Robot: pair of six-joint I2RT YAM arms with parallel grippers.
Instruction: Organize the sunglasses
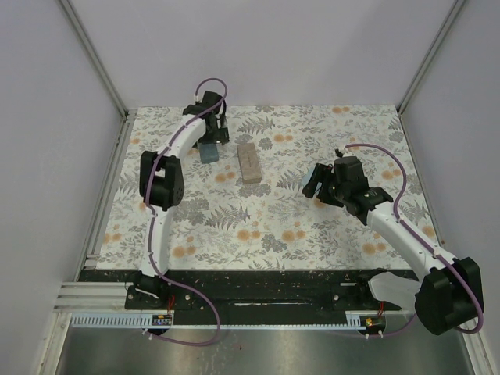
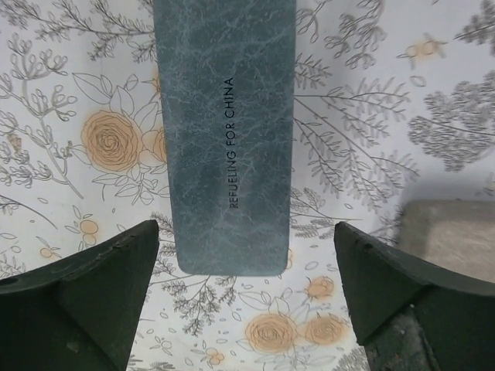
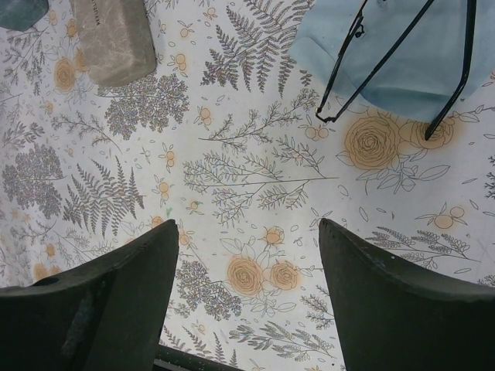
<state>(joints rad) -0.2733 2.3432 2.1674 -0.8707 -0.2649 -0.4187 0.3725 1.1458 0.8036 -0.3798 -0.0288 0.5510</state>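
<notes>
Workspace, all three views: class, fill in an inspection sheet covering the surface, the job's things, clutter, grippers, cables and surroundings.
Surface: table with a floral print, flat.
Job's things: sunglasses, arms unfolded, lying on a light blue cloth, not gripped; slate-blue case, shut.
Clutter: tan case, shut, lying apart.
Grippers: left gripper open over the slate-blue case's end, fingers clear of its sides; right gripper open, empty, short of the sunglasses.
Cables: purple cables loop along both arms.
Surroundings: pale walls on three sides; black rail at the near edge.
</notes>
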